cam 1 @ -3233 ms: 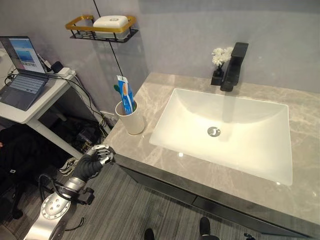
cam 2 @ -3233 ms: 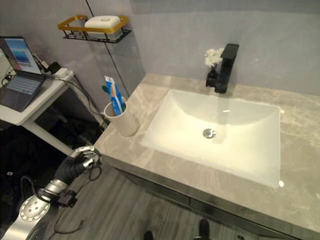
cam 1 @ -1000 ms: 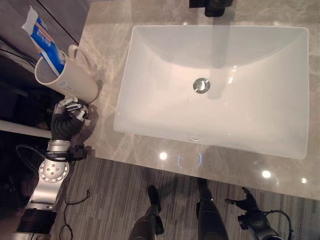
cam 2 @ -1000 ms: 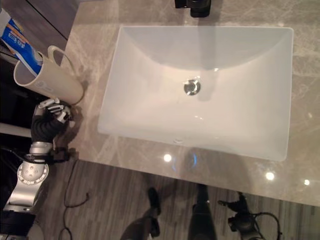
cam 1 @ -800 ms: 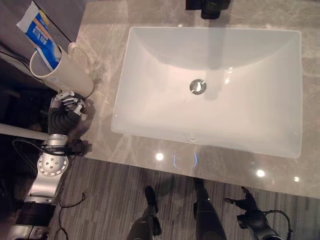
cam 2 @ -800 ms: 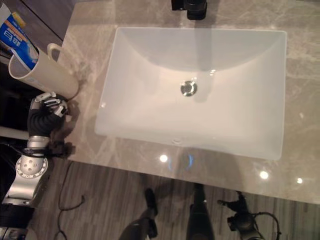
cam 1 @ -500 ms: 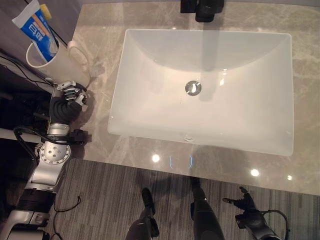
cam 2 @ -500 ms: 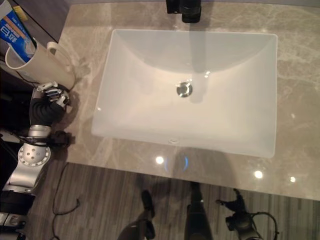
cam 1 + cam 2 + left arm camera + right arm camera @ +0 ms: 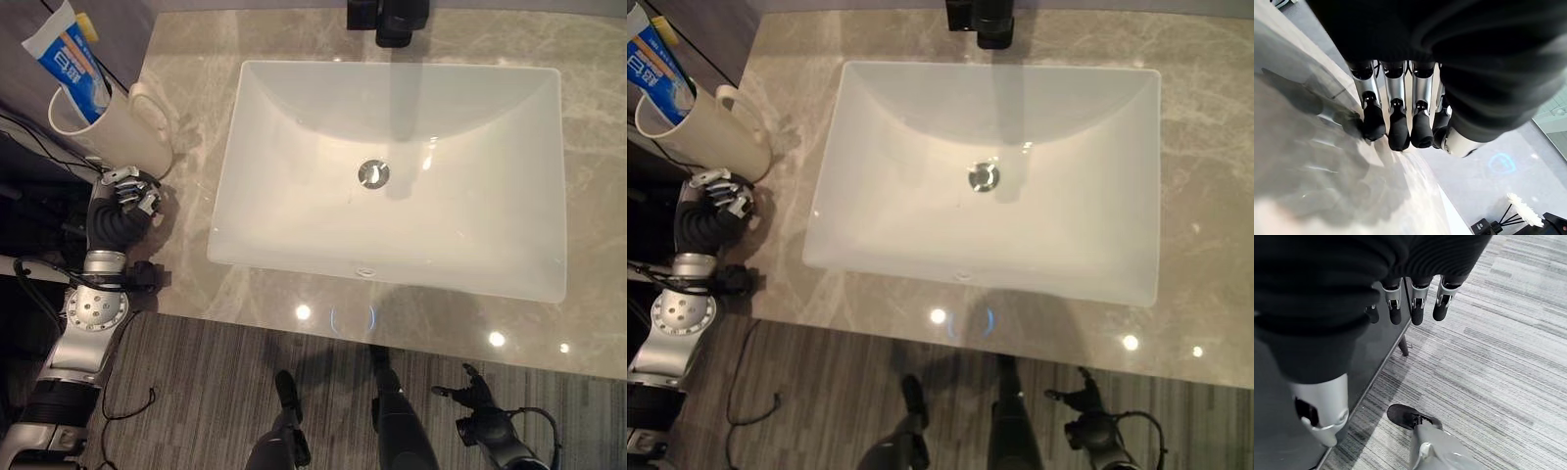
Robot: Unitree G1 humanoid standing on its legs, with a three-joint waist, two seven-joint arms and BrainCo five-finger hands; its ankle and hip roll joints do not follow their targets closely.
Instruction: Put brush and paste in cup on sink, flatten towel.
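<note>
A cream cup (image 9: 118,147) with a handle stands on the far left corner of the stone counter (image 9: 186,264). A blue and white paste tube (image 9: 71,61) leans in it, with the yellow tip of a brush (image 9: 89,23) just behind. My left hand (image 9: 120,201) sits right in front of the cup at the counter's left edge. Its fingers (image 9: 1396,122) are curled, with dark tips down by the stone, and hold nothing. My right hand (image 9: 480,423) hangs low in front of the cabinet, over the floor. Its fingers (image 9: 1418,308) are relaxed and empty.
A white rectangular sink (image 9: 220,245) fills the middle of the counter, with a metal drain (image 9: 373,173). A black faucet (image 9: 390,20) stands at its far rim. White flowers (image 9: 1520,210) show by the faucet. Grey striped floor (image 9: 196,392) lies in front.
The camera has tilted down to look straight onto the sink. My left hand moved across and slightly down to the spot beside the cup and stays there.
</note>
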